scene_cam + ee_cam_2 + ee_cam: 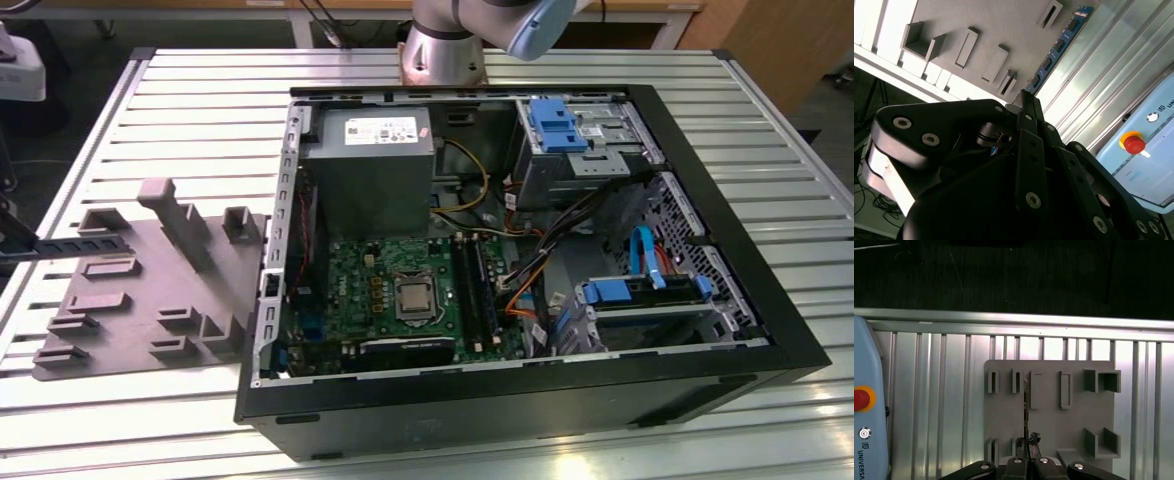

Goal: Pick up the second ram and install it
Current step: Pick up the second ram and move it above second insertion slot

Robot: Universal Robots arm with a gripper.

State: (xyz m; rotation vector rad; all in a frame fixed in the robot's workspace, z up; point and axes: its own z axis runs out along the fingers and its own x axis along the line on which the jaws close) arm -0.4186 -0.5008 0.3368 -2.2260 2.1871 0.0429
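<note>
The fingers were clamped on one end of the memory stick, and the rest of the stick ran straight out past their tips.

The second wrist view looked along the black finger links. It showed the stick's flat blue face with a row of dark chips, with the gray fixture beyond it. In the first wrist view the same stick was edge-on, a thin dark line running out from between the fingertips. This view looked straight down on the fixture below the fingers, showing its slots and small upright walls. Neither wrist view settled whether the stick's lower edge touched the fixture or hung clear of it.

Off to one side of the fingers, both wrist views showed a pale blue box with a red button lying on the slatted desk.

The exterior view showed what the wrist cameras did not. The stick was held in the air above the fixture's side toward the exterior view's left. The open computer case sat well apart from the fingers on the same desk. Inside it lay the green board with its long black slots.
</note>
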